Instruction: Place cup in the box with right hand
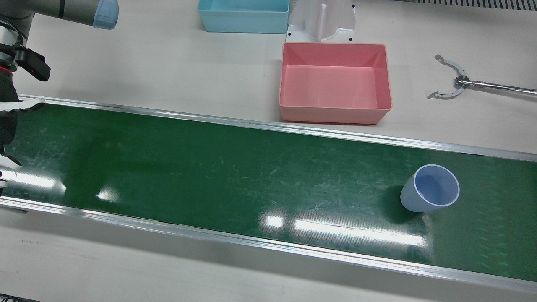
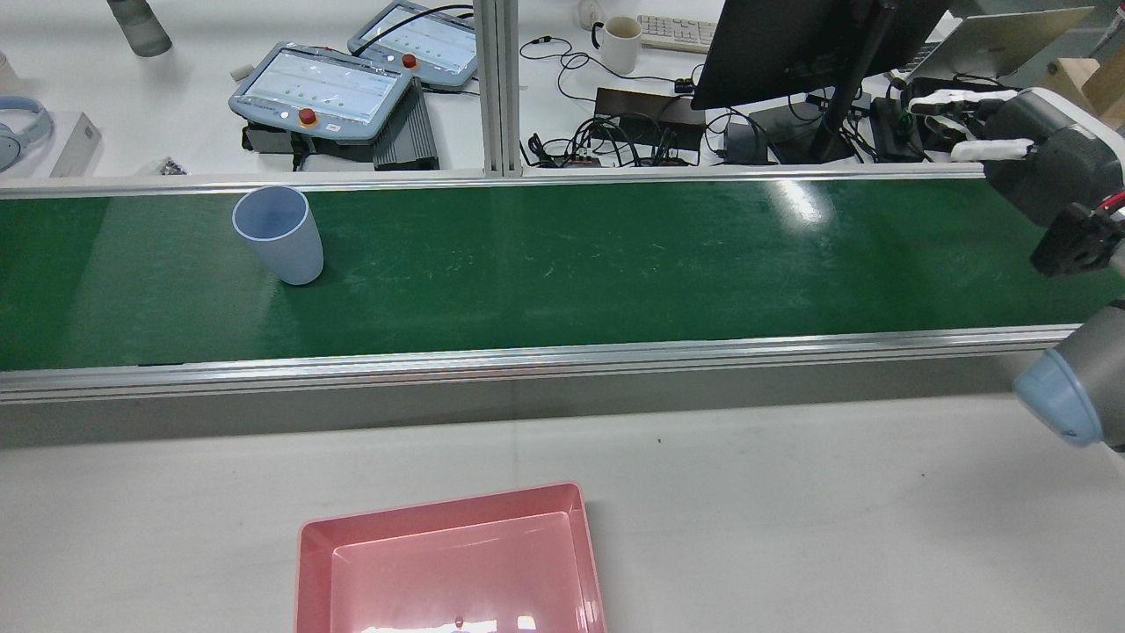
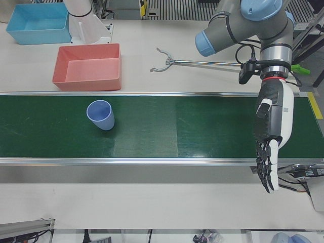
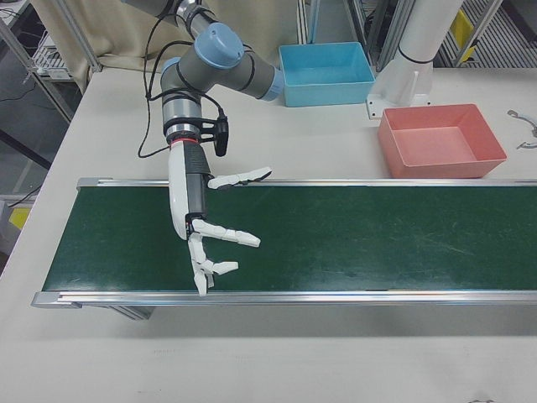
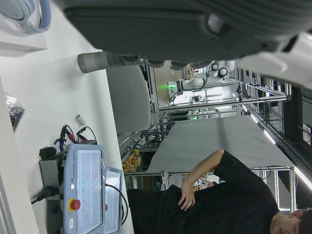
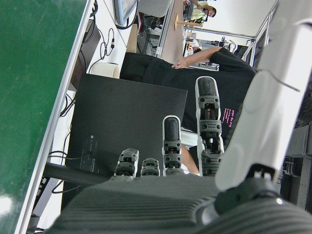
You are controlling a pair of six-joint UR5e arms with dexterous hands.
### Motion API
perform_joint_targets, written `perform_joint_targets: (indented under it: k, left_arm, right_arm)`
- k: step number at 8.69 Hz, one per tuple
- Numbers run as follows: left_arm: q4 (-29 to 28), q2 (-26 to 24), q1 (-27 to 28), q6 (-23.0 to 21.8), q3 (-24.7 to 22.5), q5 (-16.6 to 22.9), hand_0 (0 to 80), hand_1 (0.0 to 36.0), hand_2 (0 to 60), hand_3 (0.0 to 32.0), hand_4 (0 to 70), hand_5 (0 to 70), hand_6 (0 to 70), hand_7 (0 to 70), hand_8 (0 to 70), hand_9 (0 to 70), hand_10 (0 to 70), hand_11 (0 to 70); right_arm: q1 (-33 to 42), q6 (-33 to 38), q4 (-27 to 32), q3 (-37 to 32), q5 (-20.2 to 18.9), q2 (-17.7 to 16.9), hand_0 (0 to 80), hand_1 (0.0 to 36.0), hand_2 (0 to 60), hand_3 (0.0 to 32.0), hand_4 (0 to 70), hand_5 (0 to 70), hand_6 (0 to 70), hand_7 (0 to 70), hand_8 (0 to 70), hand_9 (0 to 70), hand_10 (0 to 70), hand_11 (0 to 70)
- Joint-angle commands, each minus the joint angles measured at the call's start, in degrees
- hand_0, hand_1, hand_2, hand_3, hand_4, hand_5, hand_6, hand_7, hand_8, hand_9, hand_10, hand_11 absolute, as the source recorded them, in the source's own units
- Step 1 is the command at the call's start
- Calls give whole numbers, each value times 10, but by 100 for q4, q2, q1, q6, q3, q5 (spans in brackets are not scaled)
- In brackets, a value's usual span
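A pale blue cup stands upright on the green conveyor belt, mouth up. The pink box sits on the table beside the belt, with nothing in it. My right hand hangs over the belt's other end, far from the cup, open with its fingers spread. Over the opposite end of the belt my left hand is open too, fingers stretched out, holding nothing.
A blue bin and a white pedestal stand behind the pink box. A metal grabber tool lies on the table near the box. Beyond the belt are teach pendants, a monitor and a person.
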Motion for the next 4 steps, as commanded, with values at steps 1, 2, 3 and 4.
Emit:
perform_joint_targets:
  k: [1,2,3,4]
  left_arm:
    - [0,0,0,-6,0,0,0,0,0,0,0,0,0,0,0,0,0,0]
    - [0,0,0,3,0,0,0,0,0,0,0,0,0,0,0,0,0,0]
    - [0,0,0,3,0,0,0,0,0,0,0,0,0,0,0,0,0,0]
    - [0,0,0,3,0,0,0,0,0,0,0,0,0,0,0,0,0,0]
  right_arm:
    - [0,0,0,2,0,0,555,94,0,0,404,45,108,461,11,87,69,115]
    - [0,0,0,2,0,0,555,94,0,0,403,45,107,459,11,86,68,114]
    - [0,0,0,2,0,0,555,94,0,0,402,45,107,457,11,86,68,113]
    - [0,0,0,2,0,0,553,94,0,0,402,45,107,458,11,86,67,112]
